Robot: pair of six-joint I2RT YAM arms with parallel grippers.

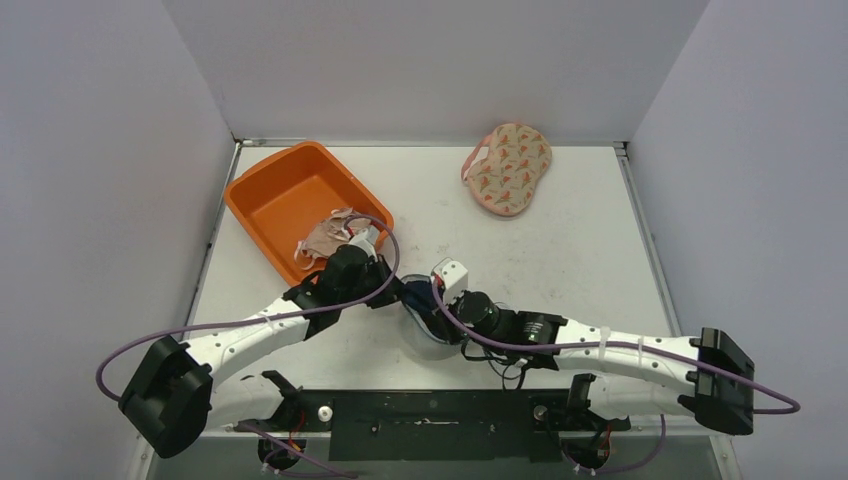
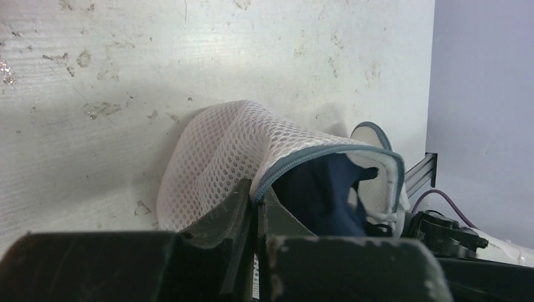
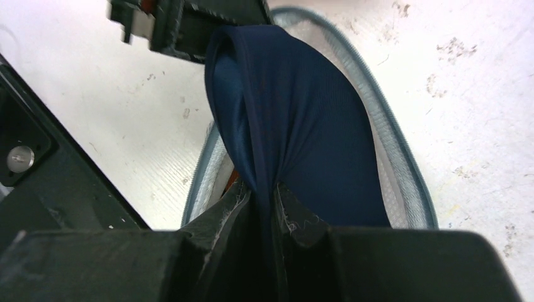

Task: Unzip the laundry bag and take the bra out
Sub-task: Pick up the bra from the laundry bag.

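Evidently the left end effector (image 2: 255, 202) clamps the zippered rim of the laundry bag (image 2: 217, 151), anchoring it near the counter's (image 1: 560, 250) near edge. The right end effector (image 3: 264, 196) pinches the navy bra (image 3: 302, 126), which sits half out of the opening, ready to be drawn free.

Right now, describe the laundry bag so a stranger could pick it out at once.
On the table, look at the near middle, where the left gripper and right gripper meet. The laundry bag lies there: a white mesh pouch with grey-blue zip trim, navy fabric in its mouth, unlike the orange tub and the printed pad farther back.
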